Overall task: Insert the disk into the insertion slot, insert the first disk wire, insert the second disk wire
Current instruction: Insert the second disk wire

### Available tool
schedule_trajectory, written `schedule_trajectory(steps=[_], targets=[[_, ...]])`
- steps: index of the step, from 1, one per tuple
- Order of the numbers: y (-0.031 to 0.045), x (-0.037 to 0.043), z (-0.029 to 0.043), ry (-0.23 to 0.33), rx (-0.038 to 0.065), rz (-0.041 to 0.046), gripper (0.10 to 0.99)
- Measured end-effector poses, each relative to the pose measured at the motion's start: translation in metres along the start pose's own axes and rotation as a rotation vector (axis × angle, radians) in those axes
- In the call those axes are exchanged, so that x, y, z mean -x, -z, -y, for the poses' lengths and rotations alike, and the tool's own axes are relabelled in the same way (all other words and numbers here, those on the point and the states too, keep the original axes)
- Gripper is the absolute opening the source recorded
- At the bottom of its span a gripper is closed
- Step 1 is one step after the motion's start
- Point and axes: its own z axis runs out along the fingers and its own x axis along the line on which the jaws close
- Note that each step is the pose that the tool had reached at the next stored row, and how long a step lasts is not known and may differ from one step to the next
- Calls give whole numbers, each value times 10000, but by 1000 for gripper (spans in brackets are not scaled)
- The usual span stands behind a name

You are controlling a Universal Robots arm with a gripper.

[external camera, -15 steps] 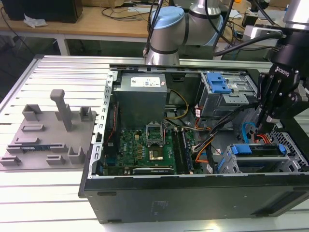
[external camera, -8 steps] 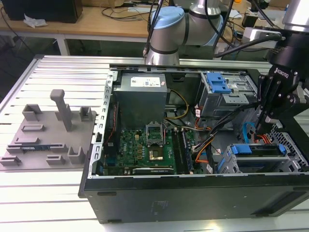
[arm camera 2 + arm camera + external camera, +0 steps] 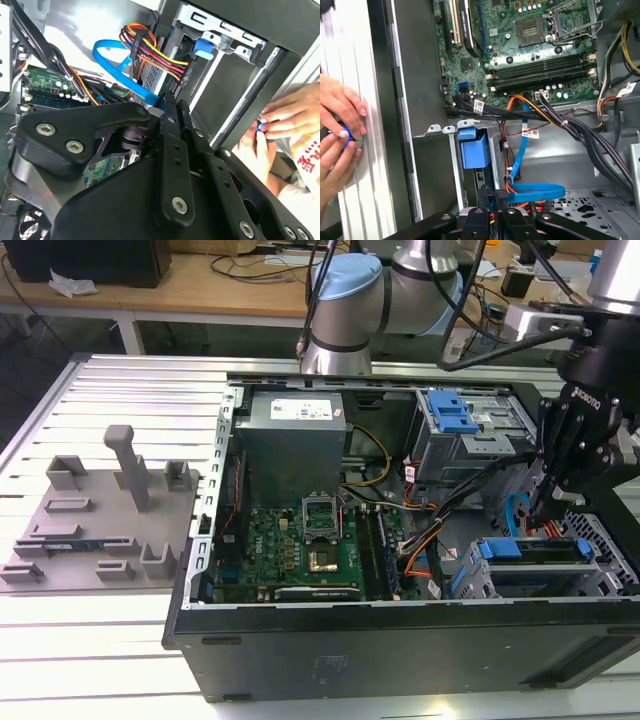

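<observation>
The disk [image 3: 535,549], in its blue carrier, sits inside the low grey insertion slot [image 3: 470,580] at the case's front, on the exterior view's right. The carrier's blue tab [image 3: 472,150] shows in both wrist views. A red, yellow and black disk wire bundle [image 3: 157,50] runs to the disk's back end. My black gripper [image 3: 548,508] hangs just behind the slot. Its fingers [image 3: 169,115] stand close together at the end of the flat blue disk wire [image 3: 117,67], which loops beside the fingertips [image 3: 492,196]. What lies between the pads is hidden.
A taller cage with a blue latch [image 3: 452,412] stands behind the slot. The motherboard [image 3: 300,545] and grey power supply [image 3: 295,430] fill the case's other half. A person's hands [image 3: 340,132] hold something small and blue outside the case wall. A grey fixture [image 3: 100,510] lies at the exterior view's left.
</observation>
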Motion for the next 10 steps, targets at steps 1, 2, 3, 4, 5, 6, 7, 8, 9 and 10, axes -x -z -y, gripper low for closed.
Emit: schedule_trajectory(steps=[1, 2, 3, 4, 5, 6, 7, 8, 9, 10], targets=[[-5, -16, 2, -1, -8, 88, 161], [-12, -40, 5, 1, -20, 232, 161], [-18, -62, 8, 12, -42, 367, 161], [-25, -85, 12, 28, -70, 516, 161], [-30, -100, 13, 62, -90, 627, 161], [-34, -109, 14, 125, -119, 719, 161], [-36, -112, 14, 161, -138, 754, 161], [-38, -115, 13, 212, -172, 782, 161], [-41, -118, 12, 262, -196, 786, 161], [-42, -121, 12, 335, -215, 788, 161]])
